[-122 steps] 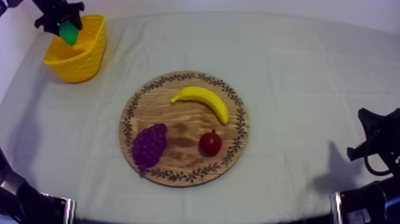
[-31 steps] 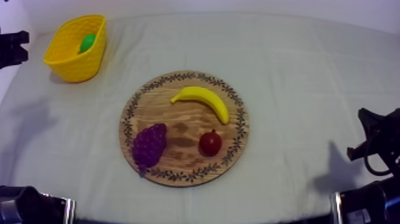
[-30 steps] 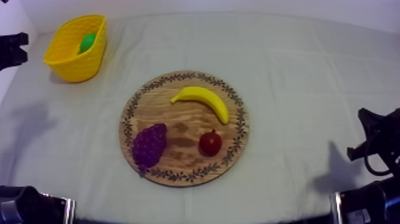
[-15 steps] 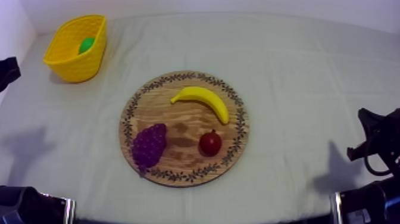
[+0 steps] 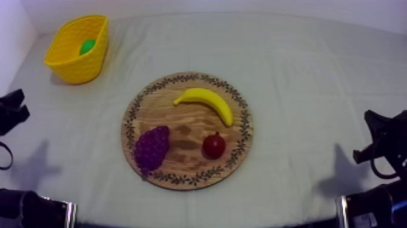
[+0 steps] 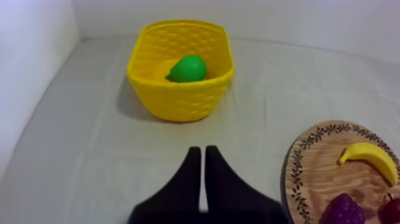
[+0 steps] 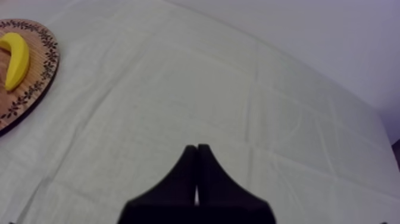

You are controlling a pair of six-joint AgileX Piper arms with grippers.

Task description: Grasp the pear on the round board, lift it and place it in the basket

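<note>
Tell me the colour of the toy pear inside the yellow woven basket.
Green; the toy pear shows best in the left wrist view.

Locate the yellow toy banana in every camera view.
Top view: yellow toy banana on the round wooden board with a patterned rim, beyond the small red fruit.
Left wrist view: banana on the board, beyond the purple grapes.
Right wrist view: banana on the board, near its rim.
Shared landmark: the board's patterned rim.

green pear, yellow basket, purple grapes
</note>
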